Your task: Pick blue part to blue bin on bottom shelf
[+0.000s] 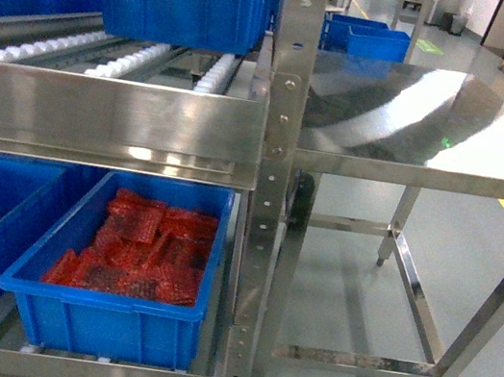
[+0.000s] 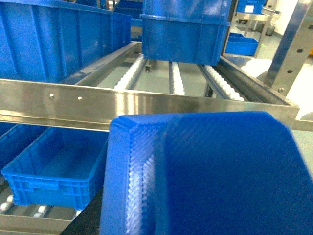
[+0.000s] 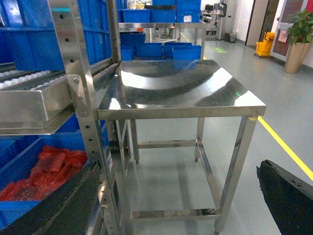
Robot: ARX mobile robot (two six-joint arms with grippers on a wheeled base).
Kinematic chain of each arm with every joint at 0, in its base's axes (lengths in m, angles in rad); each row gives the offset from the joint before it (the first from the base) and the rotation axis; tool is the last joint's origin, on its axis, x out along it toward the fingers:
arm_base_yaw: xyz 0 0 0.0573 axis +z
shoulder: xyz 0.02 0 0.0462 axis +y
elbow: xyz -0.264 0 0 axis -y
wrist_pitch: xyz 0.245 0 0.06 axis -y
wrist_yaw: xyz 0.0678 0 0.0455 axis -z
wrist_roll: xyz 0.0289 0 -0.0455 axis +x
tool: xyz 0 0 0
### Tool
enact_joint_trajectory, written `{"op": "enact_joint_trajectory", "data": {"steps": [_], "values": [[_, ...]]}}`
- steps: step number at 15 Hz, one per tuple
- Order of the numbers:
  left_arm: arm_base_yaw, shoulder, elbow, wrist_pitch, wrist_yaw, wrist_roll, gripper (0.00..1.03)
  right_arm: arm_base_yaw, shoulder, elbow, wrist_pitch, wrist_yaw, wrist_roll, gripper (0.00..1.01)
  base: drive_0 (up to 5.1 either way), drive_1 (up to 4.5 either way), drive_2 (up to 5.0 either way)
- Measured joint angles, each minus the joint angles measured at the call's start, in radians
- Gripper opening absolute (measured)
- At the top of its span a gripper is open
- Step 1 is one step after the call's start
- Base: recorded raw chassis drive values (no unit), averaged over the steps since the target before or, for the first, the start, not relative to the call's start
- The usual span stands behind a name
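The blue part point(image 2: 205, 176) fills the lower half of the left wrist view, close to the lens, blurred, with a plain face; it sits in front of the rack's steel front rail point(image 2: 98, 105). The left gripper itself is hidden behind it, so I cannot tell how its jaws stand or whether they grip the part.

Below and left on the bottom shelf point(image 1: 64, 368), an empty blue bin point(image 2: 54, 169) rests on white rollers. In the head view a second bin point(image 1: 112, 315) at the shelf's right end, against the perforated upright point(image 1: 269, 201), holds red parts point(image 1: 144, 248).

The right gripper point(image 3: 186, 205) shows two dark fingers point(image 3: 286, 196) spread wide apart, holding nothing, facing the steel table point(image 3: 181, 88) beside the rack.
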Motion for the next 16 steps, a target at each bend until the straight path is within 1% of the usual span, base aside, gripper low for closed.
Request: {"op": "enact_joint_trajectory", "data": {"steps": [16], "values": [[0.000,-0.002,0.000,0.002,-0.001,0.000,0.44,0.000,0.000,0.000,0.002,0.000,0.000,0.98,-5.1,2.40,2.4]]}}
